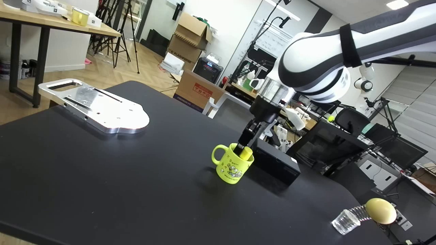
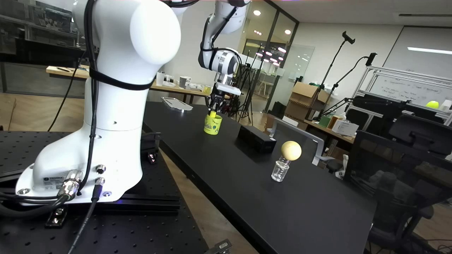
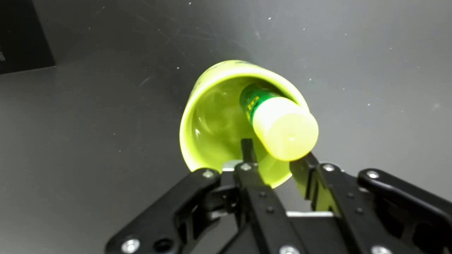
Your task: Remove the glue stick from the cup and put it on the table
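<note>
One glue stick [image 3: 277,118], probably light, stiff, slick; best pinched by the yellow cap [image 1: 246,153]; with gripper [image 3: 275,157] parted, seemingly holding nothing.

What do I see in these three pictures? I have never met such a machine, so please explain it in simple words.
The white machine is a robot arm, ending in a black two-finger gripper. Two pictures come from cameras standing outside the robot; the third comes from its wrist, looking down into a yellow-green mug. A glue stick, green with a yellow cap, leans inside. On the black table are also a black box, a metal plate, and a clear jar with a pale yellow ball on a spring. The gripper looks open at the mug; nothing is clearly held, though contact with the glue stick is hard to judge.
</note>
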Available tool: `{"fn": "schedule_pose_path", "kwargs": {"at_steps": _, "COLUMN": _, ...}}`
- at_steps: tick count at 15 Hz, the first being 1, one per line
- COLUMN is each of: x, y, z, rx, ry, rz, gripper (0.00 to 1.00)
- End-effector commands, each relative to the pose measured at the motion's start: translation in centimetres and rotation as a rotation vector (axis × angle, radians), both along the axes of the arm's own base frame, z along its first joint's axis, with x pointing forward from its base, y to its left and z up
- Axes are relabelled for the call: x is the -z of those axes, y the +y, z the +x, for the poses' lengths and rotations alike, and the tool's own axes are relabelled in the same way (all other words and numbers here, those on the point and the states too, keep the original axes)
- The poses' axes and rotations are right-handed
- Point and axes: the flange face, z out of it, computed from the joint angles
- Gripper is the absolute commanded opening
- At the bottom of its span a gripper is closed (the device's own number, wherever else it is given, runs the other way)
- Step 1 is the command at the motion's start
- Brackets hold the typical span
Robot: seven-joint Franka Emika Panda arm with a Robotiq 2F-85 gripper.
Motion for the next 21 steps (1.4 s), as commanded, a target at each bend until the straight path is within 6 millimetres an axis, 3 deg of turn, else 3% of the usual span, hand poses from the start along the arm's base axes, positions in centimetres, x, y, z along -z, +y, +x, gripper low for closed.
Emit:
{"fn": "schedule_pose_path", "kwargs": {"at_steps": 1, "x": -1.0, "y": 0.0, "z": -0.7, "rx": -0.007, "ry": 0.054, "rz": -0.058, "gripper": 0.64}}
{"fn": "schedule_pose_path", "kwargs": {"at_steps": 6, "x": -1.5, "y": -0.5, "z": -1.3, "rx": -0.005, "ry": 0.073, "rz": -0.109, "gripper": 0.98}}
{"fn": "schedule_pose_path", "kwargs": {"at_steps": 8, "x": -1.7, "y": -0.7, "z": -1.3, "rx": -0.009, "ry": 0.073, "rz": -0.118, "gripper": 0.97}}
{"fn": "schedule_pose_path", "kwargs": {"at_steps": 9, "x": -1.8, "y": -0.7, "z": -1.3, "rx": -0.006, "ry": 0.067, "rz": -0.121, "gripper": 0.68}}
{"fn": "schedule_pose_path", "kwargs": {"at_steps": 11, "x": -1.9, "y": -0.8, "z": -1.3, "rx": -0.009, "ry": 0.067, "rz": -0.130, "gripper": 0.70}}
{"fn": "schedule_pose_path", "kwargs": {"at_steps": 19, "x": -2.8, "y": -2.3, "z": -1.0, "rx": -0.003, "ry": 0.038, "rz": -0.158, "gripper": 0.14}}
{"fn": "schedule_pose_path", "kwargs": {"at_steps": 21, "x": -3.7, "y": -2.7, "z": -1.0, "rx": -0.011, "ry": 0.031, "rz": -0.144, "gripper": 0.10}}
